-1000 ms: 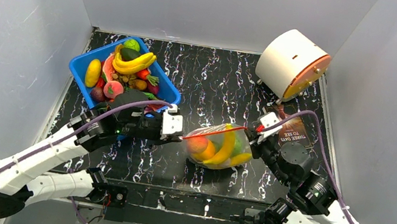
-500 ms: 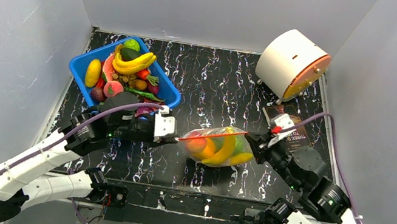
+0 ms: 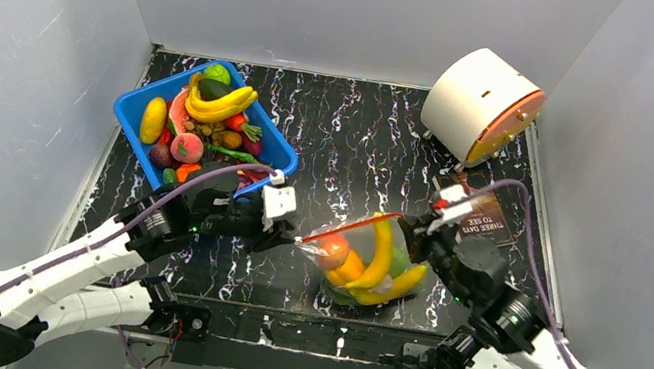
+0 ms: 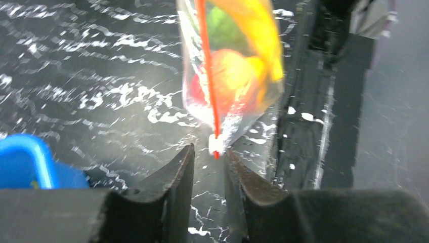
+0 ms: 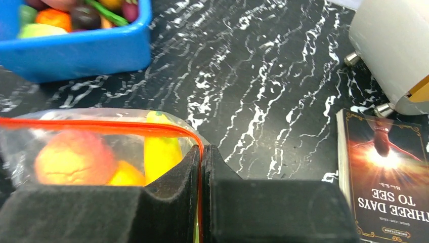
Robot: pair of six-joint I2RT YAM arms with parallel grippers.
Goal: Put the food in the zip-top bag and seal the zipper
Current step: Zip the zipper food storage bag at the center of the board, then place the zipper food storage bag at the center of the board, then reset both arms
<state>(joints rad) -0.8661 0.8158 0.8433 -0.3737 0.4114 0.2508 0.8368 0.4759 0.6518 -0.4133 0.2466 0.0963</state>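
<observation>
The zip-top bag (image 3: 368, 265) hangs tilted over the table's front middle, holding food: two yellow bananas (image 3: 382, 253), a peach (image 3: 333, 250) and green pieces. Its red-orange zipper (image 3: 352, 221) runs straight along the mouth. My right gripper (image 3: 413, 230) is shut on the zipper's right end, and in the right wrist view the zipper (image 5: 101, 125) passes between the pressed fingers (image 5: 174, 177). My left gripper (image 4: 209, 150) stands open just short of the zipper's white end tab (image 4: 216, 145), with nothing between its fingers. In the top view the left gripper (image 3: 289, 231) is at the bag's left tip.
A blue basket (image 3: 130, 113) heaped with more toy food (image 3: 215, 104) stands at the back left, close behind my left arm. A white drum-shaped object (image 3: 479, 105) sits at the back right, and a dark book (image 3: 482, 219) lies beside my right gripper.
My left gripper has opened and let go of the zipper's left end. The bag, stretched level between both grippers before, now sags down to the left from the right gripper.
</observation>
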